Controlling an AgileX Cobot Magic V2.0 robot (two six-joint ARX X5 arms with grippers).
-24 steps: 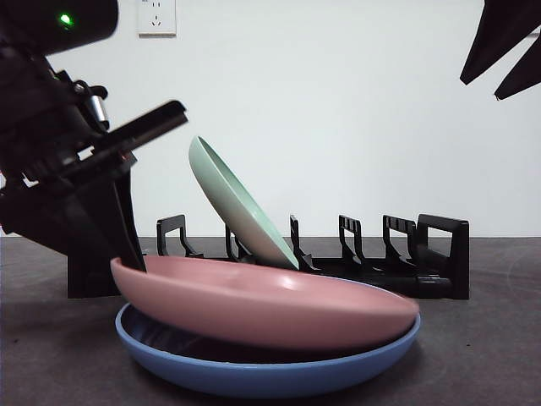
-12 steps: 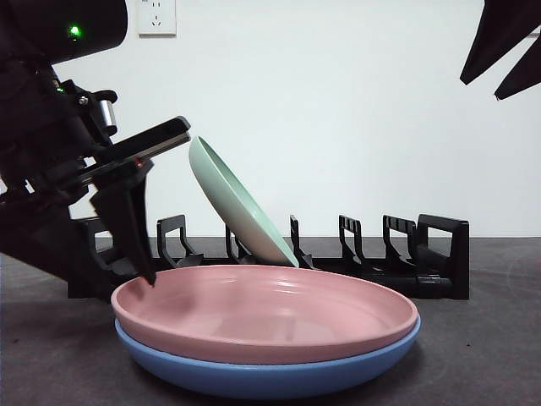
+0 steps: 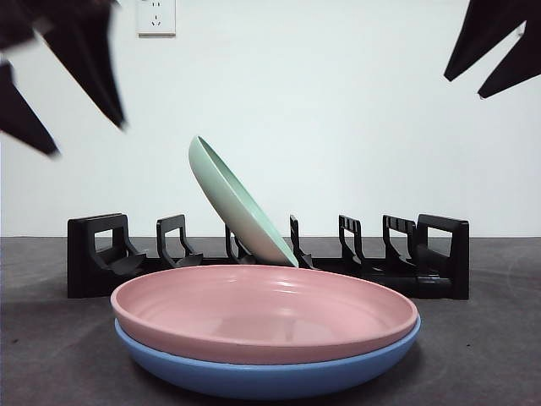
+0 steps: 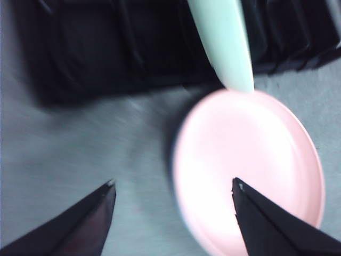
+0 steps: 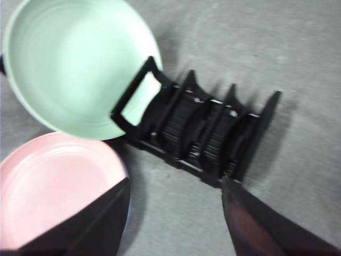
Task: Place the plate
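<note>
A pink plate [image 3: 262, 311] lies flat on a blue plate [image 3: 262, 376] in front of the black rack [image 3: 423, 254]. A green plate [image 3: 237, 203] leans in a slot of the rack. My left gripper [image 3: 59, 93] is open and empty, high at the top left, well above the pink plate [image 4: 250, 170]. The left wrist view also shows the green plate [image 4: 224, 37] and the rack [image 4: 106, 48]. My right gripper [image 3: 494, 46] is open and empty at the top right. Its wrist view shows the green plate [image 5: 69, 64], the pink plate [image 5: 53, 186] and the rack [image 5: 208, 133].
The dark grey table [image 3: 490, 338] stretches around the plates. The rack has several free slots to the right of the green plate and some to its left. A white wall with a socket [image 3: 156, 15] stands behind.
My left gripper has let go of the pink plate, which has settled flat on the blue plate. The gripper has risen up and away to the top left. The right gripper shifted slightly.
</note>
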